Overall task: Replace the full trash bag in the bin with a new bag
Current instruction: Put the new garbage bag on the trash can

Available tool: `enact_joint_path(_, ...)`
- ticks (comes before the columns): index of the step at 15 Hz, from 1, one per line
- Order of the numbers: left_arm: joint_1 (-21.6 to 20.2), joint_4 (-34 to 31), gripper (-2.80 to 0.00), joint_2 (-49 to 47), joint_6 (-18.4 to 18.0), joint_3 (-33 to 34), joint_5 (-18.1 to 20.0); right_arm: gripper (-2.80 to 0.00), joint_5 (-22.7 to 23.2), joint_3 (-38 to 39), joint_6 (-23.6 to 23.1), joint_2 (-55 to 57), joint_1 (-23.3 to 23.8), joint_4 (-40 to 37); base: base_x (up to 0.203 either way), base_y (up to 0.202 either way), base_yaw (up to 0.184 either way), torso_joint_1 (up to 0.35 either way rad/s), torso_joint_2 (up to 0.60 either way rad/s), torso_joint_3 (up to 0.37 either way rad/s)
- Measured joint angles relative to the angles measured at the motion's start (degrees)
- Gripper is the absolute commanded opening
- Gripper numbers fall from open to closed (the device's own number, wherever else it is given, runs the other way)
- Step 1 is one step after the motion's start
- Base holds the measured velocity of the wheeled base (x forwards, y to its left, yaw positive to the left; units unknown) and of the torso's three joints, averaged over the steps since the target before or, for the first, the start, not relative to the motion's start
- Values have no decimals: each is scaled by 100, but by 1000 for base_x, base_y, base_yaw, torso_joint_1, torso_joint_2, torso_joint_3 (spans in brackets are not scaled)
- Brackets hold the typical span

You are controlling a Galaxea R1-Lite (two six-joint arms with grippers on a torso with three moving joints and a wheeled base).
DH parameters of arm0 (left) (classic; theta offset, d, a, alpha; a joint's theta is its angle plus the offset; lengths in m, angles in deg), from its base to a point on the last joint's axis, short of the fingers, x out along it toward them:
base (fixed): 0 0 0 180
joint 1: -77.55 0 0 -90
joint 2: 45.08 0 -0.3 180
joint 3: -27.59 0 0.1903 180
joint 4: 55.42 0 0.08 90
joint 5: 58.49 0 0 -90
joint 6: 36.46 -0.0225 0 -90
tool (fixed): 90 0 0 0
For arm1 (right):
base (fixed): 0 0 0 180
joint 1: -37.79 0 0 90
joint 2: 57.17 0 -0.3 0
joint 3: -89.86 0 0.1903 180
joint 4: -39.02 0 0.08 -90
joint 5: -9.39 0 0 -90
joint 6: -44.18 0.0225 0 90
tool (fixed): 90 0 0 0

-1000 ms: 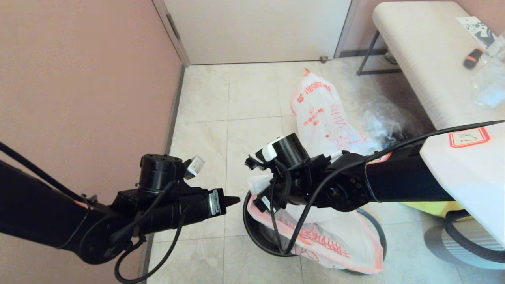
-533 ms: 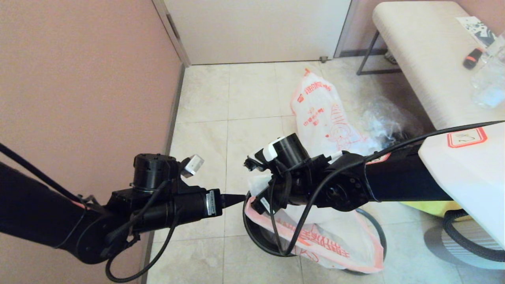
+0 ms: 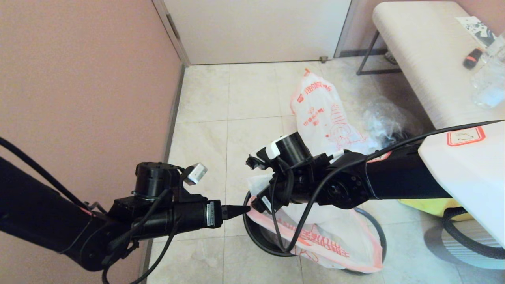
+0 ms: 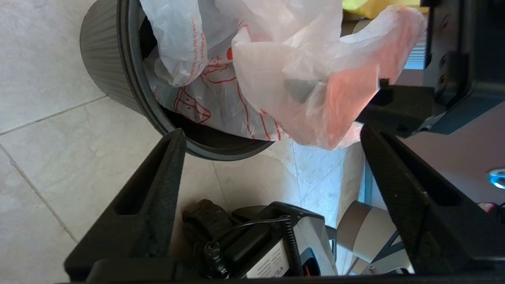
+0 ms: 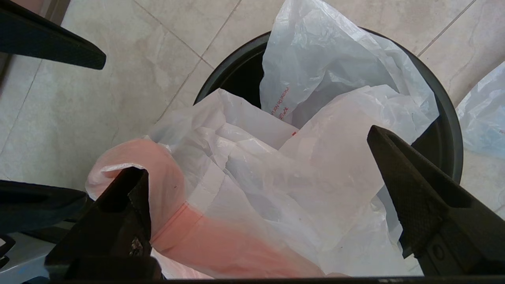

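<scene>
The black bin (image 3: 252, 233) stands on the floor tiles under my right arm. The new bag (image 3: 327, 242), thin and white with orange print, is draped loosely across its mouth and spills over the near rim. My right gripper (image 5: 252, 150) hovers open above the bin (image 5: 449, 118); crumpled bag film (image 5: 276, 185) lies between its fingers and an orange handle strip hangs over one finger (image 5: 126, 197). My left gripper (image 3: 236, 211) is open at the bin's left rim (image 4: 130, 86), the bag's orange edge (image 4: 335, 102) just past its empty fingertips. The full trash bag (image 3: 321, 114) lies on the floor behind.
A clear plastic bag (image 3: 380, 118) lies beside the full bag, under a cushioned bench (image 3: 426, 59). A yellow tote (image 3: 430, 207) sits right of the bin. The pink wall (image 3: 79, 98) runs close along my left arm. A door (image 3: 256, 27) closes the far end.
My left gripper has opened wide and moved right and slightly down, reaching the bin's left rim. The right arm has barely shifted.
</scene>
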Motion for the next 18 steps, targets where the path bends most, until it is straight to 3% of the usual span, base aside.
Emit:
enact_joint_path(5,-23,3,0,-99,-31,-8,-13,0,30,-18,0,4,27,9,0,0,0,0,0,0)
enact_joint_path(9,-130,5,0,-480,-4,-416,-336,0,105,-23,6,-22,0,-5,0,0,0,0,0,0)
enact_joint_path(18,-122,-8,0,-752,-95,-740,-616,0,127,5,58,-208,-155,-32,0,0,0,0,0,0)
